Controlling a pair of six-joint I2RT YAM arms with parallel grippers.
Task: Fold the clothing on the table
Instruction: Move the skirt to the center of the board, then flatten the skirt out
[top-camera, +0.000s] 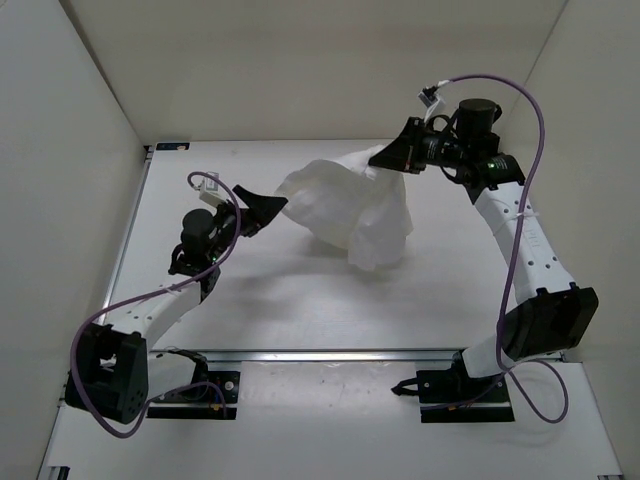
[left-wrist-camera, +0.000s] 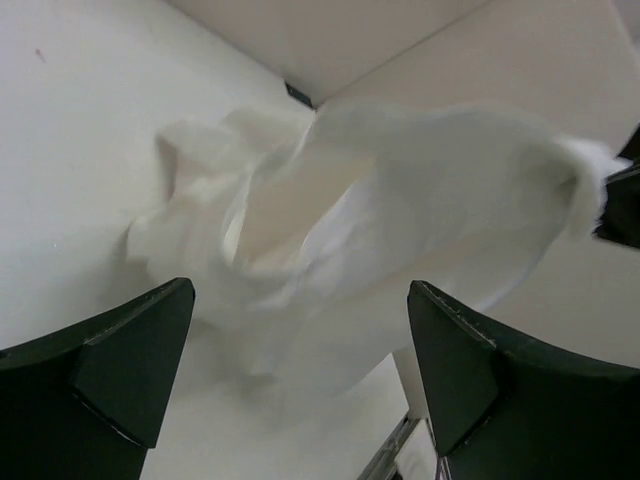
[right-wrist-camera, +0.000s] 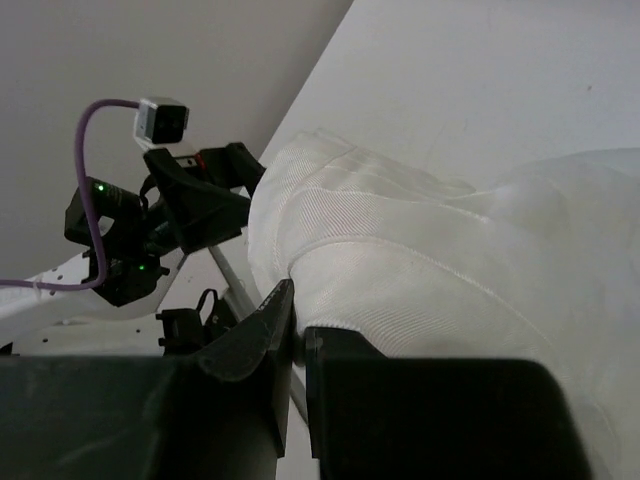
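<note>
Left of the clothing, just beside its left edge: left end effector, fingers spread wide apart, nothing gripped, aimed at the fabric.

Centre: the clothing itself, white, thin and soft. Bunched into a loose, puffy mass, not spread flat. Heavily wrinkled, with broad folds and a fine ribbed weave plain in the right wrist view. Hangs in the air above the white desk, its left and near parts lifted too, one rounded flap hanging toward the near side. Held up at its far right corner, narrowing to a gathered tuft there.

At that far right corner of the clothing: right end effector, fingers pressed together, clamped on the raised edge of the clothing, fabric draping down and away from the grip.
</note>
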